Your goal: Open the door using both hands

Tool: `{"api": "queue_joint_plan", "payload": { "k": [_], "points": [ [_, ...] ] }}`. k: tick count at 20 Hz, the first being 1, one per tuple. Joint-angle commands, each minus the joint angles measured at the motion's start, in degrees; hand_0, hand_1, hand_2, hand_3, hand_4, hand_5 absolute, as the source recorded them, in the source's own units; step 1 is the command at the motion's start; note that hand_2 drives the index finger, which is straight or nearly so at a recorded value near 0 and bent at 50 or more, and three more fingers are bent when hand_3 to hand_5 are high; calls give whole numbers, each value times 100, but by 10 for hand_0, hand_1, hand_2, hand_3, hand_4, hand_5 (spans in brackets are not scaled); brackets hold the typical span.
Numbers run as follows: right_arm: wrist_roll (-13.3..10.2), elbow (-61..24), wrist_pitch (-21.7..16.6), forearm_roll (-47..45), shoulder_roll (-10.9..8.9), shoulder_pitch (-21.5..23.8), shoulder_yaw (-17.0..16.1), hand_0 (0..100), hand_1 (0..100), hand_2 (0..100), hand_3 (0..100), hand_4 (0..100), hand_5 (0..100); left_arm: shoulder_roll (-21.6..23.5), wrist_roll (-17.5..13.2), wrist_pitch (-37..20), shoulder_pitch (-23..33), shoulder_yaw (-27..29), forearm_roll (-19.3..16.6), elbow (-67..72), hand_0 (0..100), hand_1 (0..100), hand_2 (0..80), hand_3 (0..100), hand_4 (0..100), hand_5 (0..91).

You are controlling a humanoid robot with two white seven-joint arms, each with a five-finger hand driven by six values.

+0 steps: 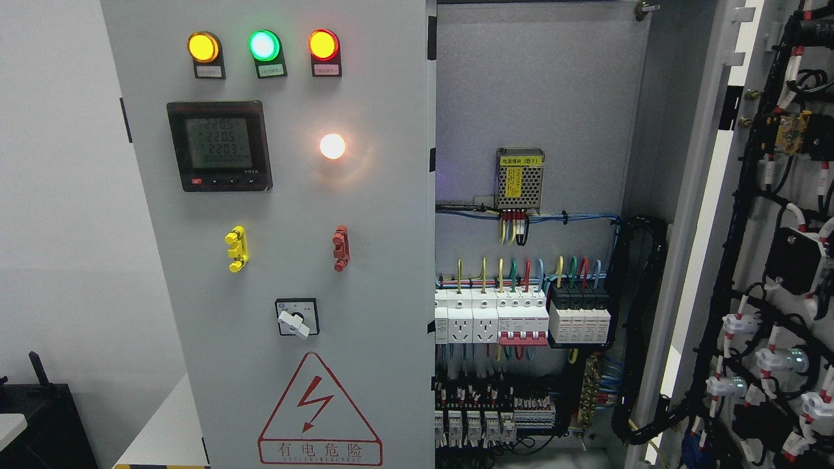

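- Two doors: the left door (273,260) is shut, the right door (769,260) swung wide, showing breakers (521,319).
- My hands are out of view; finger state unknown.

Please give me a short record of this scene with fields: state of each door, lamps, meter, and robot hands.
left door: closed
right door: swung open, wiring on its inner side
cabinet inside: visible, with breakers and wires
lamps: yellow, green, red in a row, all lit; white lamp lit below
meter: display on
robot hands: not in view
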Motion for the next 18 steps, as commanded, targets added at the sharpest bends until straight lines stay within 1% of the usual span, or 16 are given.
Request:
{"api": "queue_joint_plan", "payload": {
  "k": [1,3,5,8,9,13,18],
  "points": [
    [-8,0,2,0,0,0,0,0,0,0,0,0,0,-633,6,13,-12,1447,-1147,675,0,0,0,0,43,0],
    [1,0,2,0,0,0,0,0,0,0,0,0,0,-633,6,22,-12,1570,-1156,692,0,0,0,0,42,0],
    [-8,0,2,0,0,0,0,0,0,0,0,0,0,-633,-20,74,-12,1850,-1182,692,0,0,0,0,42,0],
    [-8,0,2,0,0,0,0,0,0,0,0,0,0,-633,-64,83,-12,2333,-1577,692,0,0,0,0,42,0],
    [-8,0,2,0,0,0,0,0,0,0,0,0,0,-633,-64,83,-12,2431,-1648,684,0,0,0,0,42,0],
    [-8,0,2,0,0,0,0,0,0,0,0,0,0,-633,-82,83,-12,2773,-1675,675,0,0,0,0,42,0],
    [-8,-9,2,-9,0,0,0,0,0,0,0,0,0,-624,-73,154,-21,2845,-1692,675,0,0,0,0,42,0]
  ]
}}
